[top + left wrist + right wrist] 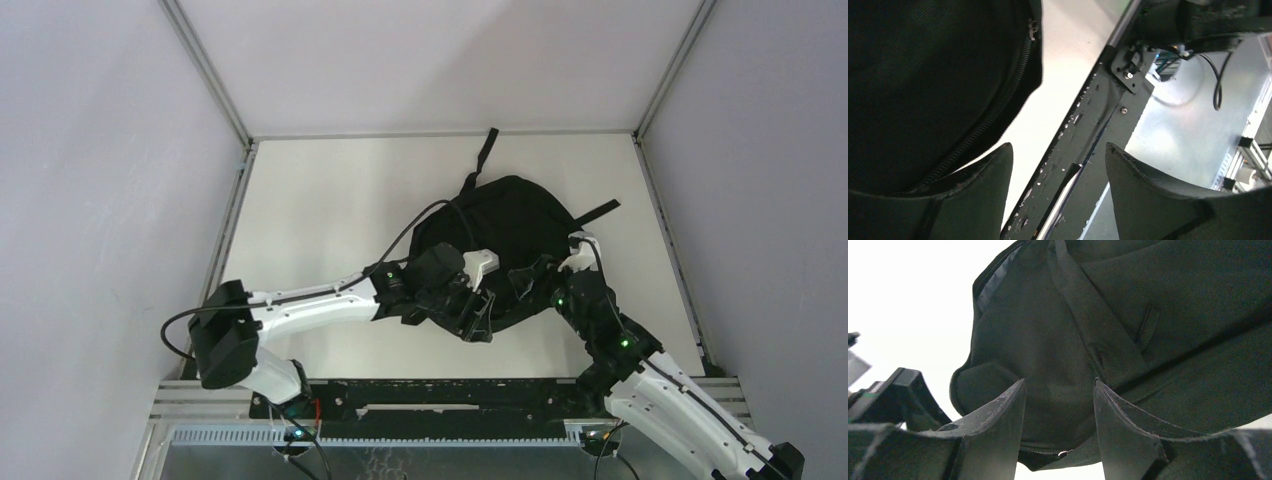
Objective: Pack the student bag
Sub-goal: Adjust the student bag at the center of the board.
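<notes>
The student bag (515,225) is a floppy black backpack lying in the middle of the table. No pink tag shows. My left gripper (478,322) is at the bag's near edge and points toward the table's front. In the left wrist view it (1058,146) is open and empty, with the bag (923,85) and its zipper (1015,80) to the left. My right gripper (532,278) is at the bag's near right side. In the right wrist view it (1059,382) is open, with bag fabric (1058,345) just beyond the fingertips and a zip pull (1064,453) low in the gap.
Two black straps (487,146) (598,210) stick out from the bag's far and right sides. The left arm's cable (420,222) runs over the bag. A black rail (1098,115) edges the table's front. Grey walls close in both sides.
</notes>
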`<state>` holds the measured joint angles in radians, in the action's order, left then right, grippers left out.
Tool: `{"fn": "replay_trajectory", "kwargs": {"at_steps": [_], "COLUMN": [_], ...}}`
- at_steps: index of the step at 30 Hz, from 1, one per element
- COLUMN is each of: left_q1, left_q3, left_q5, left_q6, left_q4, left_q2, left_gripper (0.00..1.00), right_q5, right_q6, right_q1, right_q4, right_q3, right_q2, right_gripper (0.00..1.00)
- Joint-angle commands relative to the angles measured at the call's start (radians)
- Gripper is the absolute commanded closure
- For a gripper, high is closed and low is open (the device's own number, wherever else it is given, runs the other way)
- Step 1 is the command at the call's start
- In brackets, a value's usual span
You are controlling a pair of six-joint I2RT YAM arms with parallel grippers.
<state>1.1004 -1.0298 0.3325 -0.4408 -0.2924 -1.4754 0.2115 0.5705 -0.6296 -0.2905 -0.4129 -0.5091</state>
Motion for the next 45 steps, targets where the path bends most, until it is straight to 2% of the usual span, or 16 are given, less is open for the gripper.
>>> {"fn": "replay_trajectory", "kwargs": {"at_steps": [1,5,21,35,38,43,45], "left_q1": [0.003,0.002,-0.005,-0.013,-0.019,-0.069,-0.09], "left_q3": [-0.079,-0.09,-0.152,-0.247,-0.234,-0.106,-0.099], "left_q5": [-0.09,-0.15,-0.23,-0.078,-0.001,0.119,0.146], "left_q6": [-0.067,-0.093,-0.083,-0.086,-0.122,-0.277,-0.296], "left_q4": [0.017,0.039,0.035,-0.062,-0.013,0.269,0.32], "left_q2": [-0.034,-0.058,-0.089,-0.256,-0.282,-0.284,-0.305], "left_gripper": [0.28,0.28,0.28,0.26,0.26,0.26,0.25], "right_q5": [-0.008,-0.008,-0.015,-0.023,-0.023,-0.029,-0.027], "right_q6": [-0.006,-0.005,0.001,0.003,0.002,0.007,0.01], "right_q1": [0.004,0.004,0.006,0.007,0.007,0.007,0.006], "right_q4": [0.014,0.008,0.018,0.033,0.04,0.041,0.037], "right_q3": [0.002,0.007,0.024,0.025,0.025,0.025,0.025], "right_q2": [0.014,0.027,0.031,0.021,0.018,0.017,0.018], "right_gripper": [0.4,0.4,0.4,0.4,0.41,0.41,0.41]}}
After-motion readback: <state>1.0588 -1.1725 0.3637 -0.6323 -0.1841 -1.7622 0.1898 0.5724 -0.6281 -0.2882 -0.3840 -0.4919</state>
